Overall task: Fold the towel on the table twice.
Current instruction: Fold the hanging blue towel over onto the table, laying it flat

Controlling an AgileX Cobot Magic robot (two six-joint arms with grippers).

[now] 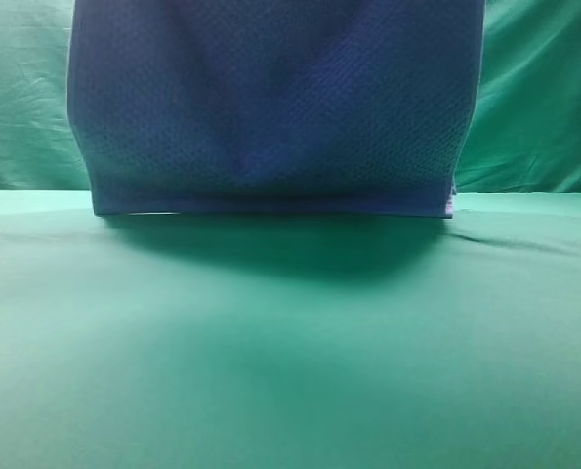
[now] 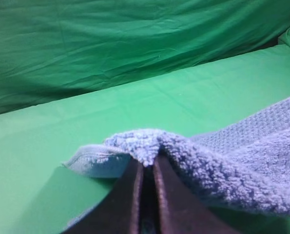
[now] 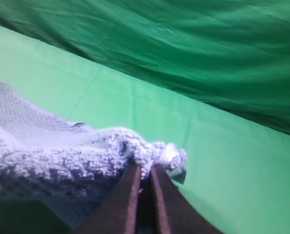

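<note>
The blue-grey waffle-weave towel (image 1: 270,107) hangs raised in front of the exterior high camera, its lower hem just above the green table (image 1: 290,342). Neither gripper shows in that view. In the left wrist view my left gripper (image 2: 147,165) is shut on a corner of the towel (image 2: 222,156), with the cloth draping away to the right. In the right wrist view my right gripper (image 3: 144,168) is shut on another corner of the towel (image 3: 62,151), with the cloth draping to the left.
A wrinkled green backdrop cloth (image 1: 534,98) hangs behind the table; it also shows in the left wrist view (image 2: 110,44) and the right wrist view (image 3: 208,53). The towel casts a shadow on the table (image 1: 290,244).
</note>
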